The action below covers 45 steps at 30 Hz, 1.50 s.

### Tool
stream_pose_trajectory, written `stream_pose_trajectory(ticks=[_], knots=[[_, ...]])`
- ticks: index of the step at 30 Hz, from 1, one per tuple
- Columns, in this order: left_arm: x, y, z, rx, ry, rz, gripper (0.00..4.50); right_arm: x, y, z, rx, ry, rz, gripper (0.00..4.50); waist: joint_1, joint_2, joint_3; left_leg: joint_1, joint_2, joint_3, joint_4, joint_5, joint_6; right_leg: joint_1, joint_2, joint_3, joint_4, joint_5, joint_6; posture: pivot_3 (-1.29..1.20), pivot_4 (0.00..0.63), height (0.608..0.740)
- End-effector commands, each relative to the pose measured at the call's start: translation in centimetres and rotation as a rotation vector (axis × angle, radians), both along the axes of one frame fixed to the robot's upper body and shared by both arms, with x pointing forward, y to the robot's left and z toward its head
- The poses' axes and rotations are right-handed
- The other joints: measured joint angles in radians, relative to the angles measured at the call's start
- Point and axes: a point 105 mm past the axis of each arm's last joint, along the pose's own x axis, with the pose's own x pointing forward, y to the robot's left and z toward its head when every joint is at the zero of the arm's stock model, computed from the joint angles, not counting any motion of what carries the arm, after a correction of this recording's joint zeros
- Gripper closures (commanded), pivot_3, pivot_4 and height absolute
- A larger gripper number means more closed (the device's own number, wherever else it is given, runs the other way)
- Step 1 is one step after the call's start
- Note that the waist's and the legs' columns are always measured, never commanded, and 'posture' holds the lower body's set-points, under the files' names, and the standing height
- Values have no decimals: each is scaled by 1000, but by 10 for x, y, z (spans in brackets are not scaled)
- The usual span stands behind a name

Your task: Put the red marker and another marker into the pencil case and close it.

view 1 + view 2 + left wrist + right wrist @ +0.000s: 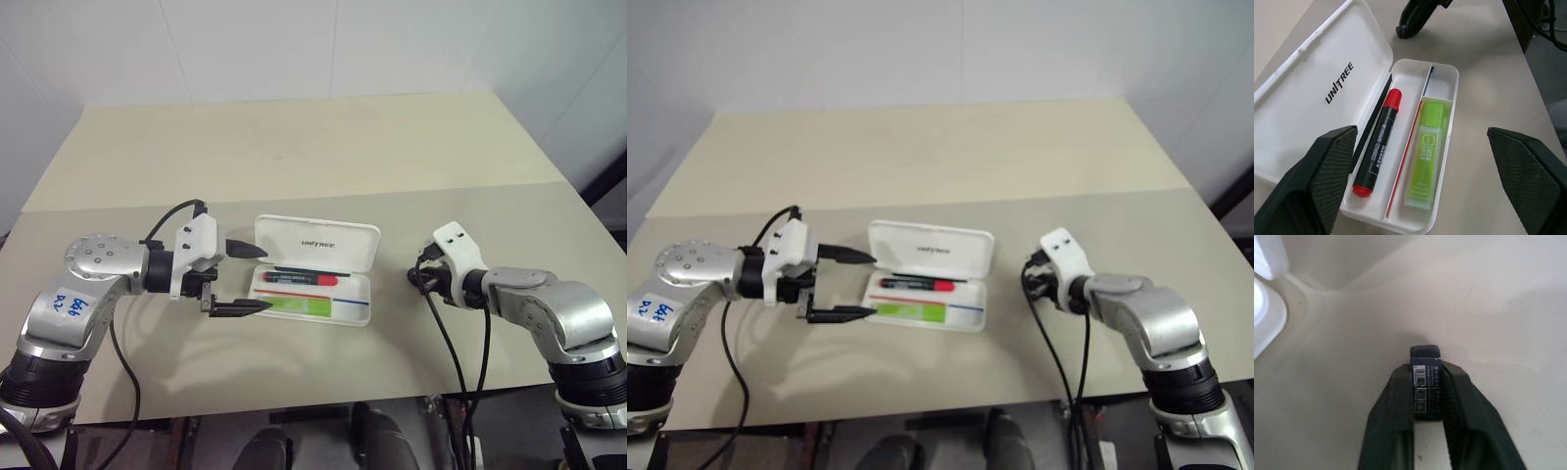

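- Your left gripper has its two black fingers spread wide with nothing between them. It points level across the table, just off the near short end of the pencil case.
- Your right gripper has its fingers pressed together on a small dark block with a barcode sticker. You cannot tell from here what that block is. This gripper sits low over bare table, apart from the far short end of the case.
- The case lies between your two grippers. Its long axis runs from the left one towards the right one, so each gripper faces a short end. The left gripper is the nearer, with its fingertips almost at the end of the case.
- The lid is folded right back and lies flat on the table, hinged along the long edge farther from you. From the left gripper, the upper finger lines up with the lid and the lower finger with the tray.
- Both pens already lie in the tray, parallel to its long axis. The red marker is on the hinge side and the green marker is on the side nearer you.
- The red marker is slim, with a red cap, a black printed barrel and a red end. The green one is shorter, wider and bright light green. Neither seems to stand above the rim.
- Closing looks like the last step, once your right gripper has put down the dark block. It turns on getting a finger under the lid's free long edge and swinging it over the hinge towards you.
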Motion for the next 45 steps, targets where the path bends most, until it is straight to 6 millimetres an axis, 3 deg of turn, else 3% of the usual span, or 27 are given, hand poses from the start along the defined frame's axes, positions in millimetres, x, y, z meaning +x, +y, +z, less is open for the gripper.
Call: stream_pose_trajectory(ticks=[1, 7, 12, 16, 18, 22, 31, 45], knots=[[-3, 2, 11, -1, -56, -2, 0, 2, -4, 1, -19, -3, 5, 4108, -1, 0, 0, 0, 0, 0, 0, 0, 0, 0, 0, 0, 0, 0, 0, 0, 150, 740], [-4, 3, 9, 1, -56, 4, 0, 1, 3, 8, -25, -53, 134, 4108, -6, 0, 0, 0, 0, 0, 0, 0, 0, 0, 0, 0, 0, 0, 0, 0, 150, 740], [-5, 4, 5, 1, -48, 6, 0, 0, -4, 25, -18, -98, 188, 4108, -13, 0, 0, -1, 0, 0, -1, 0, 0, 0, 0, 0, -3, 0, 0, 0, 150, 740], [-4, 3, 1, -6, -40, 0, 0, -5, 0, 54, 25, -219, 275, 4108, -14, 0, 0, -1, 0, 0, -2, 0, 1, 0, 0, 0, -5, 1, 1, 0, 150, 740], [-4, 0, -1, -15, -40, -7, 0, -14, 13, 70, 69, -287, 369, 4108, -14, 0, 0, -1, 0, 0, -3, 0, 1, 0, 0, 0, -5, 1, 1, 0, 150, 740], [-2, -4, -5, -26, -43, -20, 0, -27, 36, 80, 164, -296, 461, 4108, -14, 0, 0, -1, 1, 0, -3, 0, 1, 0, 1, -1, -6, 1, 1, 0, 150, 740], [4, -25, -13, -56, -47, -46, 0, -43, 71, 67, 302, -193, 567, 4108, -9, 0, 0, -1, 1, 0, -3, 0, 1, 0, 0, 0, -5, 1, 1, 0, 150, 740], [10, -40, -14, -68, -58, -65, 0, -61, 93, 37, 318, -74, 669, 4108, -10, 0, 0, -1, 1, 0, -3, 0, 0, 0, 0, -1, -5, 1, 1, 0, 150, 740]])
